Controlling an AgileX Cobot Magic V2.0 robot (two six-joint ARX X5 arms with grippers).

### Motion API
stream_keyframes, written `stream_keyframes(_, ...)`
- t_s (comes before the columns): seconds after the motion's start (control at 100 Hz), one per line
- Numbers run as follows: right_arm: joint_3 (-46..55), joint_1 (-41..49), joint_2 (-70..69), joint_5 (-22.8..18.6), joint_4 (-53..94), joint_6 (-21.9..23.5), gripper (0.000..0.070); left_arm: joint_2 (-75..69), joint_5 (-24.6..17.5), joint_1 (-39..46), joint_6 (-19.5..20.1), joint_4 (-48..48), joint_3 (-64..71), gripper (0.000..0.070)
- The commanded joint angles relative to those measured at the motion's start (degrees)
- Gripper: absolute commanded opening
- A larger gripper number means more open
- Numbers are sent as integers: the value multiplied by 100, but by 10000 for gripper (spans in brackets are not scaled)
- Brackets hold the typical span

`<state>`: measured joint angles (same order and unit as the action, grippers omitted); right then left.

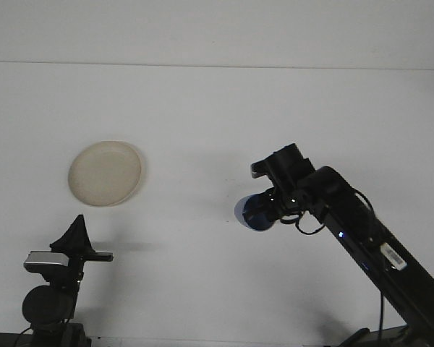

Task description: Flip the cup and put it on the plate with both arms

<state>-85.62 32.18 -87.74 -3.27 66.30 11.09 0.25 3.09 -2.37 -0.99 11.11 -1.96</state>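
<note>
My right gripper (269,210) holds a blue cup (251,212) above the middle of the table, shut on it. The cup is tilted slightly, its dark mouth facing up toward the camera and slightly right. The right arm stretches up from the lower right corner. A cream plate (105,173) rests on the table at the left, well apart from the cup. My left gripper (77,233) stands near the front left edge, below the plate; its black fingers come together in a point, with nothing held.
The white table (217,116) runs back to a white wall. The left arm's base (49,303) sits at the front left edge.
</note>
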Motion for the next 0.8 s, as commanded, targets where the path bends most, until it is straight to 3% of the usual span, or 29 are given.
stream_keyframes(0.0,-313,151,-389,74,177,-90,5,-7,-11,0,-33,66,116,14)
stream_keyframes(0.25,-898,516,-1333,76,483,-334,6,-7,-11,0,-33,63,116,14)
stream_keyframes(0.79,-922,612,-1928,179,481,-391,9,-7,-11,2,-33,66,116,14)
